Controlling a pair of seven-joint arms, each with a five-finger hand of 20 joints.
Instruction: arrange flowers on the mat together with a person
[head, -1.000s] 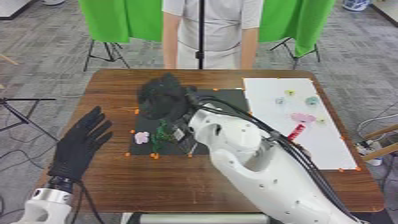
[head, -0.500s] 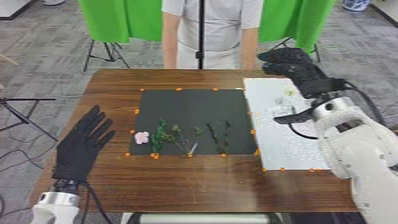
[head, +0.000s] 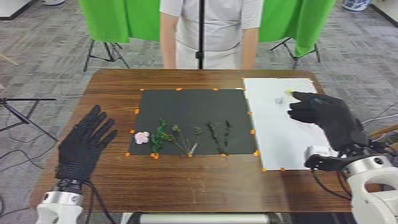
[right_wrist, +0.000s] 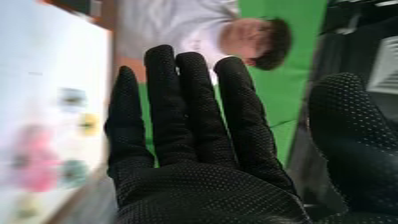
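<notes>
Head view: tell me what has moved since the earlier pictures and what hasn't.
The right hand swung right from over the dark mat to the white sheet's far part, then drew back toward the robot, over the sheet's right edge; it is open and empty. The left hand, pink flower and green sprigs stayed put.

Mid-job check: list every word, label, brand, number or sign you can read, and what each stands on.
No text can be read on the mat, sheet, table, left hand or right hand; any tiny marks are too small or blurred.
</notes>
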